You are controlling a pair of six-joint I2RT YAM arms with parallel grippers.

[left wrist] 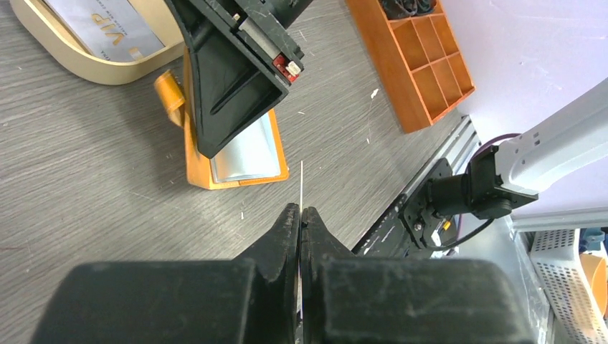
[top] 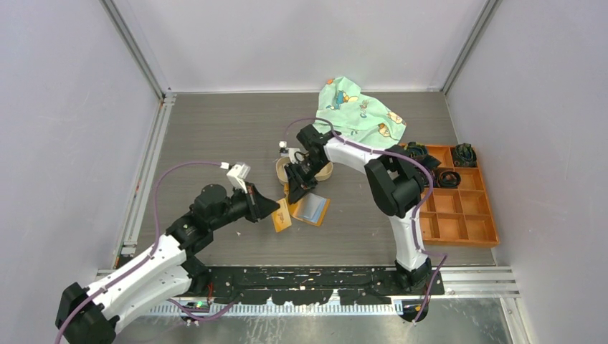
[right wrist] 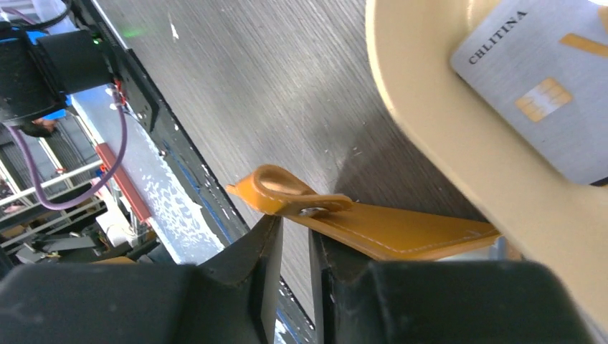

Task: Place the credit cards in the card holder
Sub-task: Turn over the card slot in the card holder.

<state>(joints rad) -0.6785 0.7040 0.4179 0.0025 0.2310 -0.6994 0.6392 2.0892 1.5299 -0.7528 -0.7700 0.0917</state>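
The card holder (top: 323, 208) lies open and orange on the table, with a silvery-blue credit card (top: 308, 208) in it. My right gripper (right wrist: 294, 218) hangs at its raised flap (right wrist: 401, 229). The jaws stand a little apart with bare table showing between them, and the snap strap (right wrist: 287, 193) rests across the fingertips. My left gripper (left wrist: 301, 209) is shut on a thin card (left wrist: 302, 183), seen edge-on as a white line just short of the holder (left wrist: 197, 161). From above, that card (top: 282, 216) looks orange-tan. Another card (right wrist: 545, 93) lies in the oval tray (right wrist: 444, 143).
The oval tan tray (top: 326, 172) sits just behind the holder. An orange compartment box (top: 459, 208) with dark items stands at the right. A green printed cloth (top: 358, 111) lies at the back. The black base rail (top: 323, 276) runs along the near edge.
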